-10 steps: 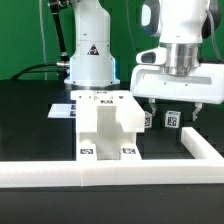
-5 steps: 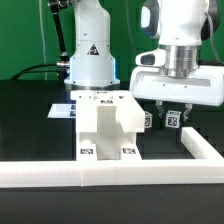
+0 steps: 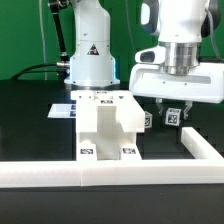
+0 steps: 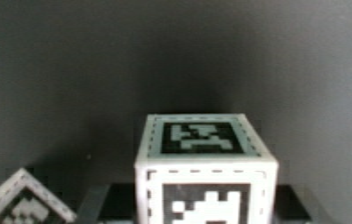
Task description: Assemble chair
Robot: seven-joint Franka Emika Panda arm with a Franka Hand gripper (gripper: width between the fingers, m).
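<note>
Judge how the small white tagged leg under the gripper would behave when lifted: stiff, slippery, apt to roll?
The square leg looks like chunky moulded plastic, so probably stiff and light for its size. Its flat faces should not roll and likely seat squarely between the fingers of the gripper. The smooth white surface might slip slightly if gripped off-centre.

A chunky white plastic chair assembly (image 3: 105, 128) bearing black-and-white tags stands mid-scene on the black table (image 3: 30, 135). On the exterior view's right, the white two-finger gripper (image 3: 172, 111) clamps a small white tagged block (image 3: 172, 118). A long plain white rail (image 3: 60, 172) lines the near edge, and the marker board (image 3: 62, 110) lies far left.
</note>
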